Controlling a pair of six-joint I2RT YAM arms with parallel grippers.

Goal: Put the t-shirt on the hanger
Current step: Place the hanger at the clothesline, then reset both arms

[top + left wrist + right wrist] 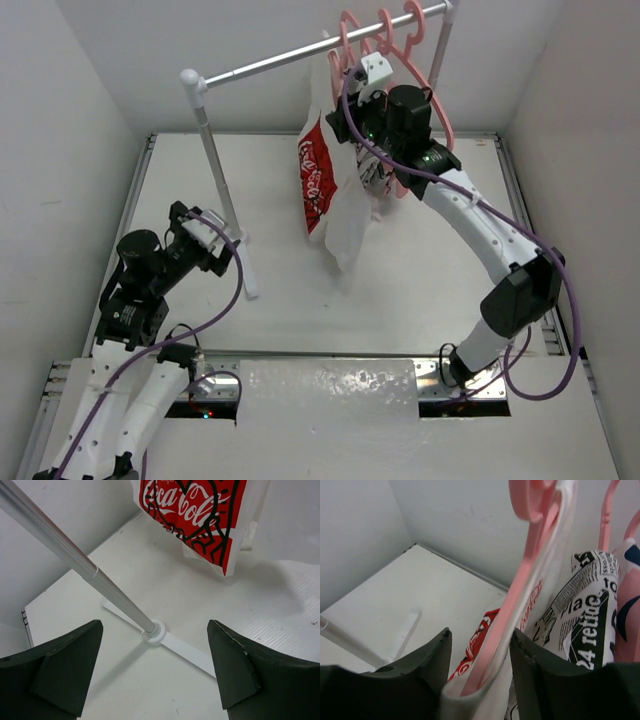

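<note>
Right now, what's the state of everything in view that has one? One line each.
thin salmon-pink plastic hanger: on the rack, inside the shirt's neck.
white t-shirt with red Coca-Cola panel: hanging on that hanger.
right gripper: opening around the hanger and collar.
left gripper: open, empty.
black-and-white newsprint-pattern garment: hanging alongside.
silver metal clothes rack: standing upright.

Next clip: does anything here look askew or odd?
The t-shirt hangs from the hanger as a narrow, folded strip rather than spread flat. Its white fabric is bunched along the hanger arm between the fingers of the right gripper. Nothing looks spilled or broken.
</note>
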